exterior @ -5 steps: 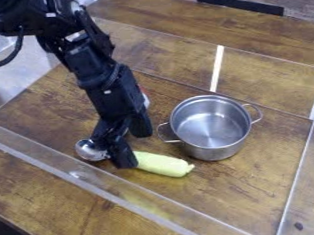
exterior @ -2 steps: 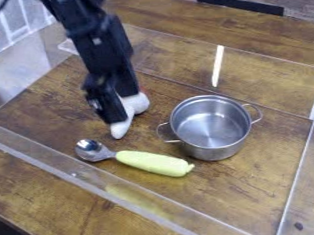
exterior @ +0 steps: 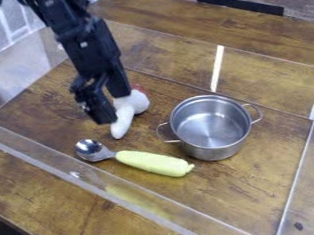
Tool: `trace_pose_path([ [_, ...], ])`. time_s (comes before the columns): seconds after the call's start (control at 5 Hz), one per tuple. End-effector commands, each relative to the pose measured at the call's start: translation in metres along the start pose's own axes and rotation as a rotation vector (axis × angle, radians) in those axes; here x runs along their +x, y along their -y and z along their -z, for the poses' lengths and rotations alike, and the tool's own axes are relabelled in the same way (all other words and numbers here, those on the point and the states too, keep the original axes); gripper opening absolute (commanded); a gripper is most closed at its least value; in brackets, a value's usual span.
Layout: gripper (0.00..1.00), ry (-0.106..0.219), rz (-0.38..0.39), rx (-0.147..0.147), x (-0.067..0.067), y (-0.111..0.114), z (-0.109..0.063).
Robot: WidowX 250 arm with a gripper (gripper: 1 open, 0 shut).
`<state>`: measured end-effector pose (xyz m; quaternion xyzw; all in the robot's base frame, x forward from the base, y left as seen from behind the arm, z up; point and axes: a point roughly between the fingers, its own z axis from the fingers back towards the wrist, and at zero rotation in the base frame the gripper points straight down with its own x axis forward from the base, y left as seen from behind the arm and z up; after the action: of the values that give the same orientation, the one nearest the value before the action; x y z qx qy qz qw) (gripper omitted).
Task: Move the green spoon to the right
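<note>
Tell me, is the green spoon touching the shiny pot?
Apart. The camera view shows bare wood between the green spoon and the pot.

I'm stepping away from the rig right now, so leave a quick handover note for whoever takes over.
Gripper: open, holding nothing, raised above the table behind the spoon.
Green spoon: lying flat on the wooden table, metal bowl to the left, handle end close to the steel pot, in front of it.
White mushroom toy: beside the gripper, behind the spoon.
Done: spoon lies released by the pot.
Left: check that the placement counts as far enough right.
</note>
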<state>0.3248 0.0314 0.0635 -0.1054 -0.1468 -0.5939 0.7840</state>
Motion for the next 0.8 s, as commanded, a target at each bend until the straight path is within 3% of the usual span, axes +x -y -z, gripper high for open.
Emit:
trace_pose_path([
  [0.0, 1.00, 0.012, 0.028, 0.026, -0.001, -0.004, 0.007],
  [0.2, 0.00, 0.016, -0.033, 0.036, 0.004, 0.001, 0.005],
  [0.4, 0.00, 0.022, -0.099, 0.049, 0.007, 0.005, 0.003],
  [0.6, 0.00, 0.030, -0.126, 0.042, 0.025, 0.003, -0.004],
])
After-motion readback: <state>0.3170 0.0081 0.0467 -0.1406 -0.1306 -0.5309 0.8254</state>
